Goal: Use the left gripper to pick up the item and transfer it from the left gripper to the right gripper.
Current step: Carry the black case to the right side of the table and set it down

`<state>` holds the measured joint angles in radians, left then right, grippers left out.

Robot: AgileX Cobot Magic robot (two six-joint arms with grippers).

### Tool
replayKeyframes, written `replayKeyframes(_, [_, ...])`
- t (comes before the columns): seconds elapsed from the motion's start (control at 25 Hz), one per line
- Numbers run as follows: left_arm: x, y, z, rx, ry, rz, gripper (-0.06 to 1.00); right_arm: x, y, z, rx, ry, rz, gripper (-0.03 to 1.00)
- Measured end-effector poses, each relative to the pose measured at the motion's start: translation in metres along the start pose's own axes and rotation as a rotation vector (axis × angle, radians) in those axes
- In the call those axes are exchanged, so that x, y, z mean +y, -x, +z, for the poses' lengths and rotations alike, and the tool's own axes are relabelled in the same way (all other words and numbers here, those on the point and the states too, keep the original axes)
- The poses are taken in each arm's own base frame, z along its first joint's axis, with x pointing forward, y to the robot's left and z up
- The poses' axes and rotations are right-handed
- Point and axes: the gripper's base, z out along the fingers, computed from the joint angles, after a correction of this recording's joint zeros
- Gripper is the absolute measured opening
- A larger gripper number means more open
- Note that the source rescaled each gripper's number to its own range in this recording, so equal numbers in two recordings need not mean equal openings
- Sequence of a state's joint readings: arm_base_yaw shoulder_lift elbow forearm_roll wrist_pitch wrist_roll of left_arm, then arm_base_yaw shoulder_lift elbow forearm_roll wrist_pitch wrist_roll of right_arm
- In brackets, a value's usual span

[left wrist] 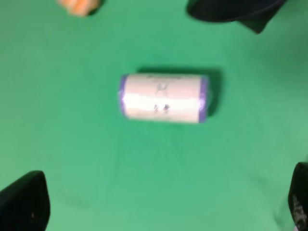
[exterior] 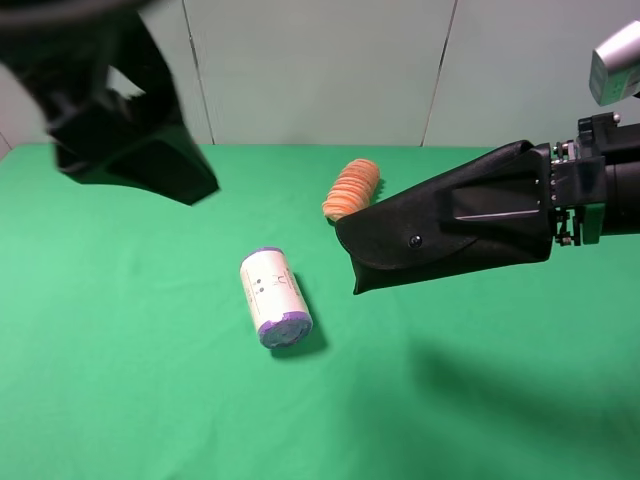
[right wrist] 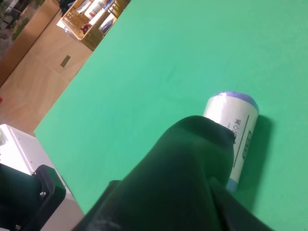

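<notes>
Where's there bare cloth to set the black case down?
In the high view, bare green cloth lies left of the white roll to the near edge, and near-right under the held black case. Crowded mid-table, between roll, orange ribbed object and case.

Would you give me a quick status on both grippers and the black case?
Left gripper open, empty. Right gripper shut on black case, held above green table. White roll, ribbed orange object below, nothing blocking.
</notes>
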<state>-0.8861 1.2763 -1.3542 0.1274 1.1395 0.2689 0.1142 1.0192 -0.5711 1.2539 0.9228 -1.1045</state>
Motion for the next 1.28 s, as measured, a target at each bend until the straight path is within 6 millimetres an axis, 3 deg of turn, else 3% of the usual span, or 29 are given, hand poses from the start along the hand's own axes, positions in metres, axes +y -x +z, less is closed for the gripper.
replayKeyframes(0.32, [-0.014,-0.071,-0.022,-0.023,0.065,-0.206,1.00,0.000,0.000,0.000,0.004,-0.002,-0.004,0.01])
replayKeyframes(0.64, [-0.043,-0.160,-0.016,-0.069,0.069,-0.345,1.00,-0.001,0.000,0.000,0.000,-0.011,-0.004,0.01])
replayKeyframes(0.84, [-0.060,-0.205,-0.011,-0.163,0.066,-0.381,1.00,-0.003,0.001,0.000,-0.011,-0.033,-0.004,0.01])
replayKeyframes(1.04, [-0.071,-0.235,-0.011,-0.282,0.054,-0.436,1.00,-0.006,0.002,0.000,-0.026,-0.062,-0.004,0.01])
replayKeyframes(1.28, [-0.078,-0.252,-0.003,-0.335,0.047,-0.481,1.00,-0.009,0.004,-0.001,-0.044,-0.099,-0.004,0.01])
